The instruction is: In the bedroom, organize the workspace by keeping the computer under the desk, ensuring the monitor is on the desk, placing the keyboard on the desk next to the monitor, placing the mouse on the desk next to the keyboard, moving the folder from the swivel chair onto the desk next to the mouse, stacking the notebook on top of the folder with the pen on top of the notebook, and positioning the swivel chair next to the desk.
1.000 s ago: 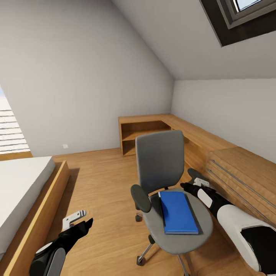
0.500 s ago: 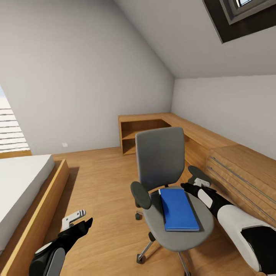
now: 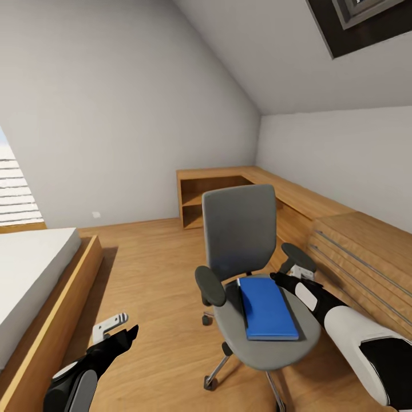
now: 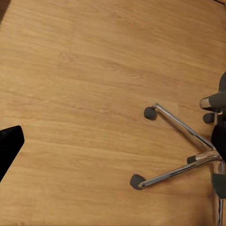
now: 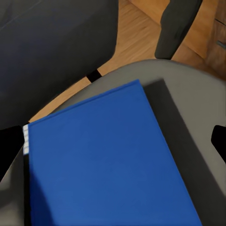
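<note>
The swivel chair (image 3: pixel 240 234) stands in the middle of the bedroom floor, grey seat and tall back facing me. The blue folder (image 3: pixel 268 309) lies flat on its seat. My right gripper (image 3: pixel 287 276) hovers open at the folder's far right corner, just inside the right armrest. In the right wrist view the folder (image 5: pixel 103 169) spreads across the grey seat (image 5: pixel 188 99) under the open right gripper (image 5: pixel 114 143). My left gripper (image 3: pixel 117 329) hangs open over bare floor, left of the chair. The left wrist view looks down on the chair's metal star base (image 4: pixel 188 155).
A wood-framed bed (image 3: pixel 34 274) lies along the left. Light wood shelving (image 3: pixel 212 194) runs along the back wall, and a wooden chest of drawers (image 3: pixel 366 257) stands close to the right of the chair. Plank floor (image 3: pixel 154 269) lies open between bed and chair.
The whole picture has slid a little, so the camera has moved; the chair and roof window sit slightly higher in view. Both grippers keep the same pose.
</note>
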Robot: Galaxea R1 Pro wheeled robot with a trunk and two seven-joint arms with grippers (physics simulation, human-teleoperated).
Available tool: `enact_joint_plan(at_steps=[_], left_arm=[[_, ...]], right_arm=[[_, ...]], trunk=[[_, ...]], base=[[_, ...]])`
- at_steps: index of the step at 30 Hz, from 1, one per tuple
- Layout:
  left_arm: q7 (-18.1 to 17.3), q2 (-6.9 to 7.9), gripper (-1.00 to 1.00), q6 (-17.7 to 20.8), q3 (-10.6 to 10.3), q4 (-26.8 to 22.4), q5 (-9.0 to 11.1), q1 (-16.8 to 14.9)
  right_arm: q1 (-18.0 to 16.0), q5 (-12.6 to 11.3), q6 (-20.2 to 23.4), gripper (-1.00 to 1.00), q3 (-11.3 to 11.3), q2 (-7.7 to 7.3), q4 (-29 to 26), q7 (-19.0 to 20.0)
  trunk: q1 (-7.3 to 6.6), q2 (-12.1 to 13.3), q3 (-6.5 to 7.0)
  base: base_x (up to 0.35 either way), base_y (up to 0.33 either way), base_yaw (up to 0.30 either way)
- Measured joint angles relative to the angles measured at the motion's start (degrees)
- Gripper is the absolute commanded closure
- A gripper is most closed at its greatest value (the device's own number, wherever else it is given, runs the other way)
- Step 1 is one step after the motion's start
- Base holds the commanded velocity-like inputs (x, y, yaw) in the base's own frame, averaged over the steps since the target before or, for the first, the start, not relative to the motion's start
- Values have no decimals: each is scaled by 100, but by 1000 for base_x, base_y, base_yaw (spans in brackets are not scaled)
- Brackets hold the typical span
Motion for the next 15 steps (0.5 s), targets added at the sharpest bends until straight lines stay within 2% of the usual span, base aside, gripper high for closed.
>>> enact_joint_plan(at_steps=[15], left_arm=[[0, 0, -100, 3, 0, 2, 4, 0]], right_arm=[[0, 1, -41, -100, 2, 7, 1, 5]], trunk=[[330, -602, -269]], base=[[0, 0, 0]])
